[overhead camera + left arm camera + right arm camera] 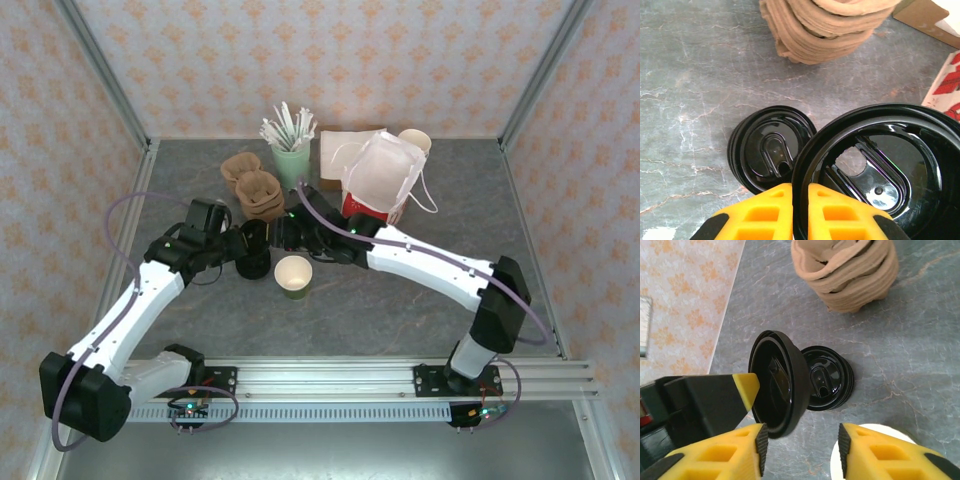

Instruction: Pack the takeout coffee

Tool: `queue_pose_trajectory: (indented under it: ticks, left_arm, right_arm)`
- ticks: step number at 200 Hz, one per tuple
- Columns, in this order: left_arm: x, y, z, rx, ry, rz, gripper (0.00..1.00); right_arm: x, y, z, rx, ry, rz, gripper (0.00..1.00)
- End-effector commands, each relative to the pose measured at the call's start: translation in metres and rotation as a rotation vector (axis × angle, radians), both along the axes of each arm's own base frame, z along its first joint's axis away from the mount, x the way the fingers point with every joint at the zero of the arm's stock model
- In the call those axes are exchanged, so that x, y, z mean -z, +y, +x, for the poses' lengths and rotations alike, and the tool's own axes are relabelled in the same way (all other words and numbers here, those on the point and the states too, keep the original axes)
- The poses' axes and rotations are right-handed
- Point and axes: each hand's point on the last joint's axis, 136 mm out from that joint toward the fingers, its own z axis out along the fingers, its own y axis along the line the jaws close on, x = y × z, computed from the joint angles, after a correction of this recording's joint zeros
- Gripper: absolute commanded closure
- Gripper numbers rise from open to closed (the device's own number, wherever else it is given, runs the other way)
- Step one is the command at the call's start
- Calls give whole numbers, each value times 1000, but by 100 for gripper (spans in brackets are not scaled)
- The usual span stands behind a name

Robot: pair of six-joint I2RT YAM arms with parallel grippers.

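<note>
The paper cup (293,276) stands upright and open-topped on the grey bench (400,315), near the middle, just on the near side of where the two arms meet. Its olive outside and cream inside both show from above.

The left jaws are pressed together on the rim of a black lid (890,150), one yellow finger (765,217) on each side of the edge. They hold the lid tilted up off the bench, left of the cup and a little farther back, apart from it. Below it, a short stack of more lids (767,150) lies flat on the bench.

The right jaws are spread, and nothing sits between their pads. They face the held lid, whose lower edge is just beside one pad; I cannot tell whether it touches.

Behind them sit a stack of brown pulp trays (255,190), a pale green cup of white sticks (292,160) and a white bag (380,170).
</note>
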Motion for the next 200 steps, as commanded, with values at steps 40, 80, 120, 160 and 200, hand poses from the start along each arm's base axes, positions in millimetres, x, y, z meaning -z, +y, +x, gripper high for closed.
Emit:
queue_pose_trajectory:
  ticks: [40, 80, 120, 160, 200]
  left_arm:
    - [-24, -8, -14, 42, 5, 22, 88]
    - [-28, -14, -14, 64, 1, 22, 88]
    - [-31, -19, -15, 78, -4, 29, 88]
    - [-36, -22, -16, 89, -17, 24, 88]
    - [-40, -23, -17, 93, -30, 22, 88]
  right_arm:
    - [4, 9, 2, -67, -41, -136, 51]
    - [4, 8, 7, -57, -62, -166, 55]
    - [5, 6, 10, -50, -69, -197, 65]
    - [5, 2, 13, -36, -74, -216, 72]
    - [7, -1, 14, -26, -72, -235, 80]
